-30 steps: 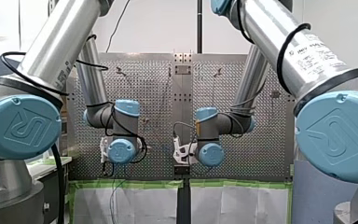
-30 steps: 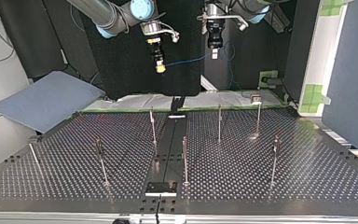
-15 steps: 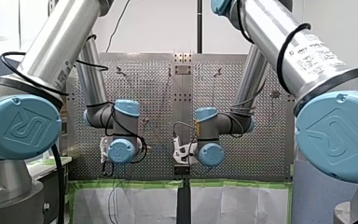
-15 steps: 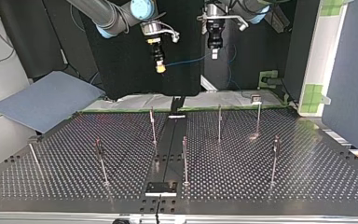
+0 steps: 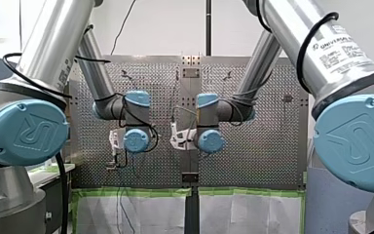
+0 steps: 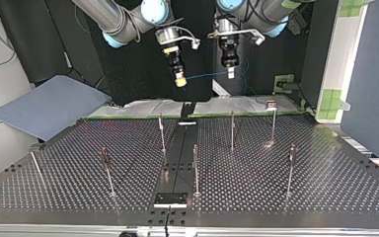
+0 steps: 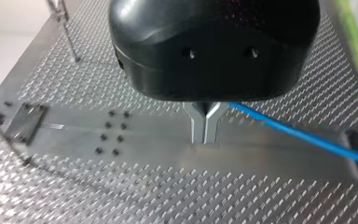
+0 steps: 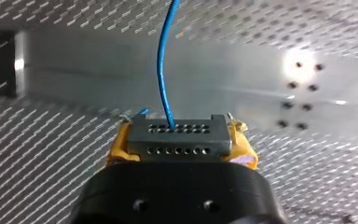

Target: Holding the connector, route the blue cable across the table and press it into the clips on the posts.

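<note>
From wrist views: grey perforated connector (image 8: 179,143) clamped by right end effector (image 8: 177,133), thin blue cable (image 8: 161,60) leaving it; left end effector (image 7: 205,133) pinched on blue cable.

My right gripper (image 6: 180,81) and left gripper (image 6: 230,74) advanced toward centre strip (image 6: 177,148), closer together; blue cable (image 6: 205,76) span shorter.

We log: table (image 7: 98,196) below the jaws, shiny perforated metal; blue cable (image 7: 298,133), smooth glossy sheath; connector (image 8: 177,135) between the jaws, matt grey; yellow pads (image 8: 240,134), dull.
</note>
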Available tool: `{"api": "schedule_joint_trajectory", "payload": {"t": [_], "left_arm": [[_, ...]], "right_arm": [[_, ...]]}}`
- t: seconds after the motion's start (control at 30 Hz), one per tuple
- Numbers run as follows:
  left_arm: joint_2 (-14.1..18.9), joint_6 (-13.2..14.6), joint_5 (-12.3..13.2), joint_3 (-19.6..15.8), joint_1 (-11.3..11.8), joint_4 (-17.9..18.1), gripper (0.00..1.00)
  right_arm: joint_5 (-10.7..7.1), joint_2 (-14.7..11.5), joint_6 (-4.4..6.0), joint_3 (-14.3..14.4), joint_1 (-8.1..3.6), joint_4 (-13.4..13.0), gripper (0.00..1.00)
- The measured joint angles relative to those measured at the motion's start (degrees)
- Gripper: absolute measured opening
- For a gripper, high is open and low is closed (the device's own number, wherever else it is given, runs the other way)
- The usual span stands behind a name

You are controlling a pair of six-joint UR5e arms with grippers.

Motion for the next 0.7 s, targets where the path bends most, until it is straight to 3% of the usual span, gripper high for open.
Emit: {"api": "schedule_joint_trajectory", "payload": {"t": [0.2, 0.37, 0.53, 0.7], "left_arm": [[3.19, 1.65, -3.17, 1.47, 1.57, -3.18, 0.00], [5.72, 2.17, -5.71, 2.16, 2.85, -5.71, 0.00], [8.48, 2.29, -8.45, 2.42, 3.91, -8.46, 0.00], [11.36, 2.18, -10.14, 3.24, 4.89, -11.34, 0.00]], "right_arm": [[-0.92, -2.89, 0.94, -2.89, -0.09, 2.88, 0.00], [-2.90, -5.31, 1.72, -5.32, 0.05, 5.31, 0.00], [-5.23, -8.33, 3.68, -8.32, 0.32, 8.32, 0.00], [-6.08, -11.19, 4.47, -11.19, 0.61, 11.20, 0.00]]}}
